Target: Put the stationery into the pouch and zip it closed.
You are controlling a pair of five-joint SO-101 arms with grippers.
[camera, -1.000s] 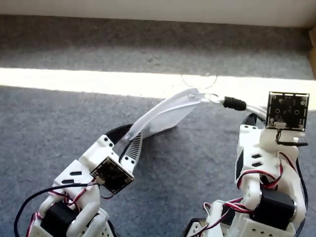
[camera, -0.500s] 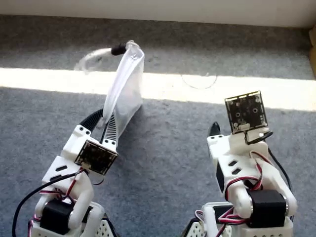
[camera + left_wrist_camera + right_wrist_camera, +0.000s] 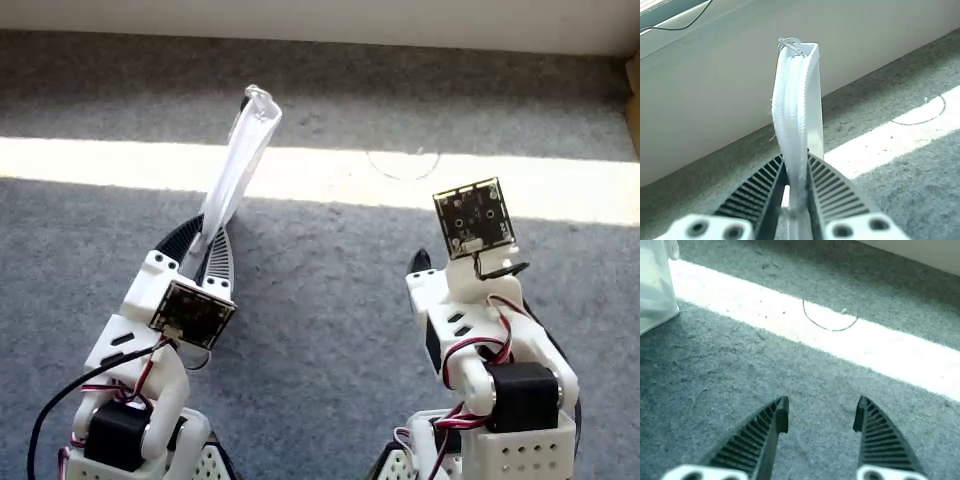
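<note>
A translucent white pouch [image 3: 238, 165] stands nearly upright above the grey carpet, held by its lower end in my left gripper [image 3: 207, 250], which is shut on it. In the left wrist view the pouch's white zipper edge [image 3: 794, 115] rises straight up from between the black ribbed fingers [image 3: 757, 192] of the left gripper [image 3: 795, 202]. What is inside the pouch cannot be made out. My right gripper [image 3: 821, 415] hangs open over bare carpet, well to the right of the pouch, with nothing between its fingers. A corner of the pouch [image 3: 655, 290] shows at the edge of the right wrist view.
Grey carpet [image 3: 330, 300] is crossed by a bright sunlit band [image 3: 520, 190]. A thin loop of thread [image 3: 403, 162] lies in that band, ahead of the right gripper [image 3: 424, 266]. A pale wall [image 3: 320, 18] runs along the far edge.
The right gripper has let go of the pouch's zipper end and swung to the left. The left arm has swung the pouch from leaning right to standing upright on the left.
</note>
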